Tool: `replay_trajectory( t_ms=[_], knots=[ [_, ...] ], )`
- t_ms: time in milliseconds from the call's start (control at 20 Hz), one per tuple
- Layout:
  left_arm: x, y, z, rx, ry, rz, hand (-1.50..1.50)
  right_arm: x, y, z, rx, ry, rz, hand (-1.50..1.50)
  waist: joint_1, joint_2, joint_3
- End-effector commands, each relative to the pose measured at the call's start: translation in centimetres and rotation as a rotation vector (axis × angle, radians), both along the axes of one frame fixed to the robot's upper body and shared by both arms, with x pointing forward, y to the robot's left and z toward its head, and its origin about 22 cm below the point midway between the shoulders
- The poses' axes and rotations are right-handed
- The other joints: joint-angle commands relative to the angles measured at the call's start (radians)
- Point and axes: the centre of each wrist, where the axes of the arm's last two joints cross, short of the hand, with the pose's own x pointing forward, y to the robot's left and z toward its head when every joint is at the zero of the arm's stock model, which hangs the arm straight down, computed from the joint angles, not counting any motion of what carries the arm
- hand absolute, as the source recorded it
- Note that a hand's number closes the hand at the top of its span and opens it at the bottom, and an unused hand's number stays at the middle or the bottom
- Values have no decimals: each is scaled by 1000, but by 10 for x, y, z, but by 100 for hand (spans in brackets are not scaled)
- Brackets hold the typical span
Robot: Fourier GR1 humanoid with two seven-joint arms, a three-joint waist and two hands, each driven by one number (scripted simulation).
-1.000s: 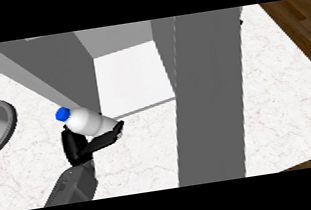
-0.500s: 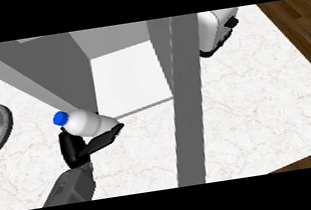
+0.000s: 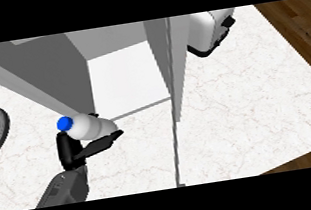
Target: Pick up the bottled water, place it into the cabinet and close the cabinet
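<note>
The left hand [image 3: 83, 149] has its fingers and thumb curled around the bottled water [image 3: 86, 127]. The bottle is up off the white surface [image 3: 248, 108], right at the front left corner of the open cabinet [image 3: 128, 78]. The right hand does not show here.

The step now seems to be getting the bottle inside the cabinet. To do it well, the hand should move the bottle to the right and further in, so it clears the grey side wall [image 3: 43, 78] it is next to. It should go in past the front edge of the white cabinet floor before the hand lets go. The cabinet door [image 3: 175, 99] stands open, edge-on, just right of the opening, so the way in is narrow. The bottle should stay between the wall and the door.

The bottle is tipped over, not standing up. Its blue cap [image 3: 64, 123] points to the left and a little away from the robot. Its bottom end points right, toward the cabinet. So its long way runs left to right, slightly slanted.

A white appliance [image 3: 211, 30] sits behind the door.
</note>
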Motion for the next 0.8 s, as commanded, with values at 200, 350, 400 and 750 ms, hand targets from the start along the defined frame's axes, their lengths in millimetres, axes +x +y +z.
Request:
replay_trajectory(
  t_ms=[200,350,400,750],
  knots=[
    [82,-84,87,-59,-206,-242,150,2,-3,3,-11,0,-7,-150,-12,1,-14],
    [85,-86,92,-85,-210,-248,150,1,-2,6,-41,1,3,-150,-7,-1,-15],
    [83,-89,92,-79,-221,-275,150,1,-2,1,-18,13,-1,-150,11,-5,-14],
    [77,-106,83,-155,-183,-333,150,-2,-5,9,-68,-2,-5,-150,60,-11,-15]
  ],
)
